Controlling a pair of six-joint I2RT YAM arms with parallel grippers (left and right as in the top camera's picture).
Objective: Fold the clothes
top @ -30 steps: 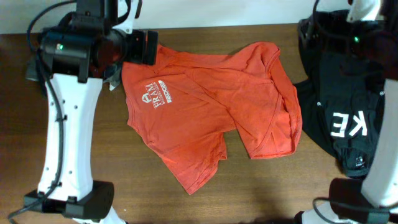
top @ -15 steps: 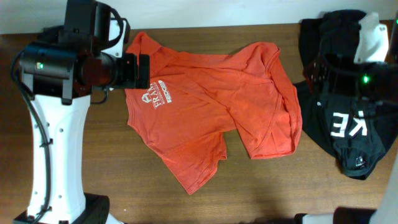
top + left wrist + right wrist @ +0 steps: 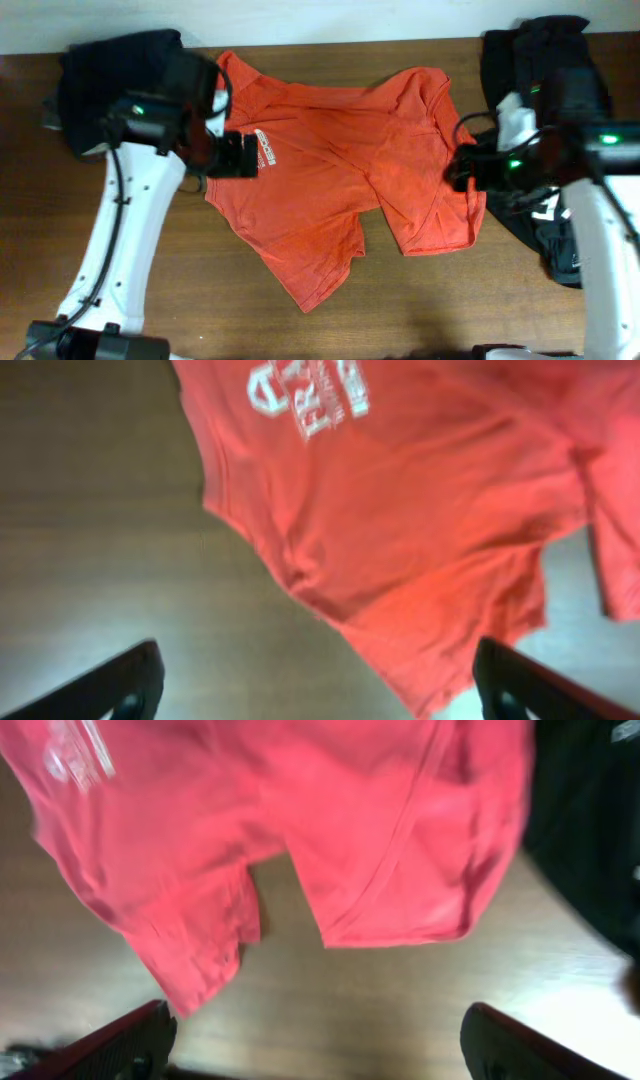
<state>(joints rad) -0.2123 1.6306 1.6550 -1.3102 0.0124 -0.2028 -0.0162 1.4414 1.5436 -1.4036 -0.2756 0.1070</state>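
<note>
Robot lab bench, by the look of it. Two white arms, left arm (image 3: 115, 250) and right arm (image 3: 600, 250), work at a plain wood table (image 3: 420, 300). Green status LEDs (image 3: 137, 108) are lit, and a cable (image 3: 108, 215) runs exposed down the left arm. Bare white wall (image 3: 350, 20) behind. A shirt (image 3: 330, 170) and a black garment (image 3: 565, 235) lie rumpled on the tabletop.

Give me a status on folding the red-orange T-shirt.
Done: nothing; the T-shirt lies rumpled and unfolded on the table. In hand: the left arm and right arm hover at its logo side and opposite edge, jaws open and empty. Left: grasp it, flatten it, and make every fold.
</note>
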